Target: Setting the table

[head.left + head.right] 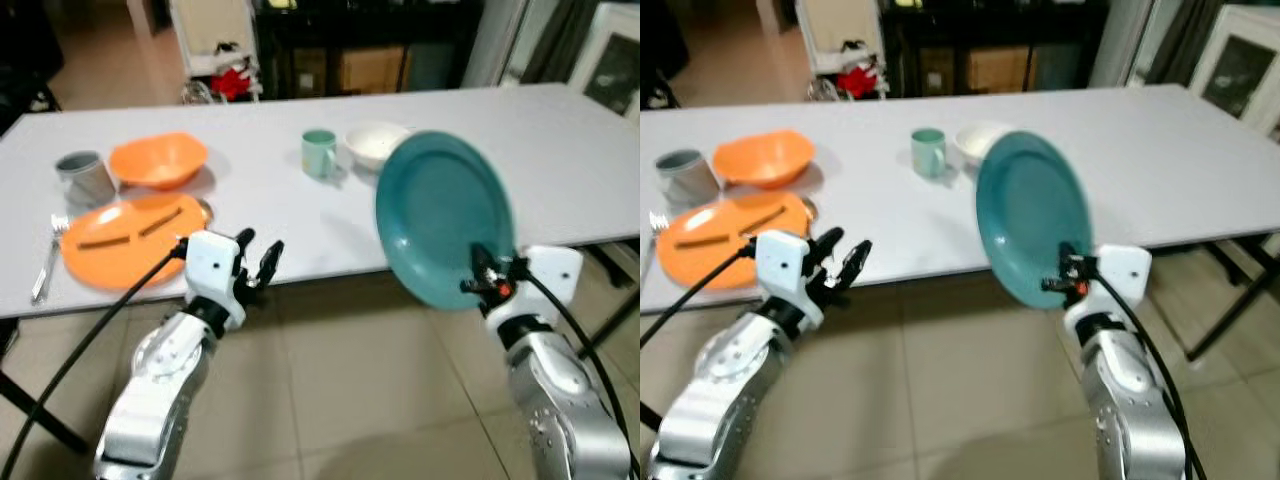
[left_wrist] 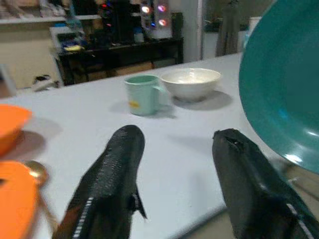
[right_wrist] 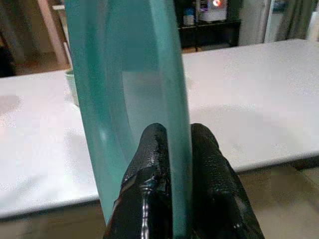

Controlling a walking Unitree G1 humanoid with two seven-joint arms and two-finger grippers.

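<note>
A teal plate [image 1: 440, 215] stands nearly on edge in the air by the white table's [image 1: 560, 170] front edge. My right gripper [image 1: 482, 277] is shut on its lower rim; both black fingers [image 3: 154, 149] pinch the teal plate [image 3: 134, 84] in the right wrist view. My left gripper [image 1: 258, 262] is open and holds nothing, above the table's front edge near an orange plate [image 1: 125, 240]. A green mug [image 1: 319, 153] and a white bowl [image 1: 375, 143] stand mid-table. In the left wrist view, the green mug [image 2: 143, 93] and white bowl [image 2: 191, 81] lie beyond the open fingers [image 2: 112, 174].
An orange bowl [image 1: 158, 160] and a grey cup [image 1: 83, 176] sit at the table's left. A fork [image 1: 47, 262] lies left of the orange plate, a spoon [image 1: 202, 210] at its right. Dark shelving [image 1: 360, 40] stands behind the table; tiled floor [image 1: 340, 400] is below.
</note>
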